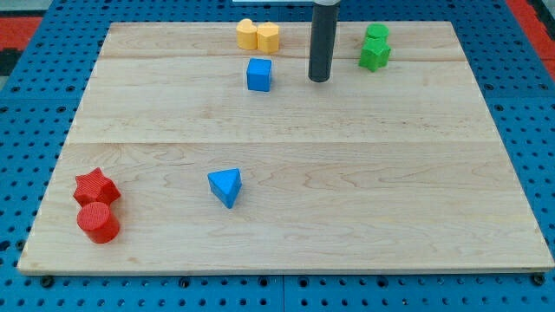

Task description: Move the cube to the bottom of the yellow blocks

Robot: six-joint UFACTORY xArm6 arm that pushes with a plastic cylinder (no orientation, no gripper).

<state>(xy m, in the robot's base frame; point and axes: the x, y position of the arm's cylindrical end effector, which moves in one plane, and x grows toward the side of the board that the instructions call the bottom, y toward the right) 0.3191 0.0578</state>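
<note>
Nearest the view's bottom, at the left corner of the wooden board (286, 234), sit a red cylinder (98, 223) and a red star (95, 186), touching or nearly so. They play no part in this task. Right of them, well apart, lies a blue triangular block (225, 186), also uninvolved.

Further up the board is the blue cube (258, 74). It stands just below the two yellow blocks (257, 35), slightly apart from them and roughly under the right-hand one. I judge the task essentially complete: the cube already occupies the position below the yellow pair. At most a small nudge to close or centre the gap remains.

My tip (319, 80) rests on the board to the view's right of the cube, near it but clear of contact, at about the cube's level. The rod rises straight up and out of the top of the view. It carries no gripper, so there is nothing to open or clench.

At the view's top right, two green blocks (375, 48) sit together, right of the rod.
</note>
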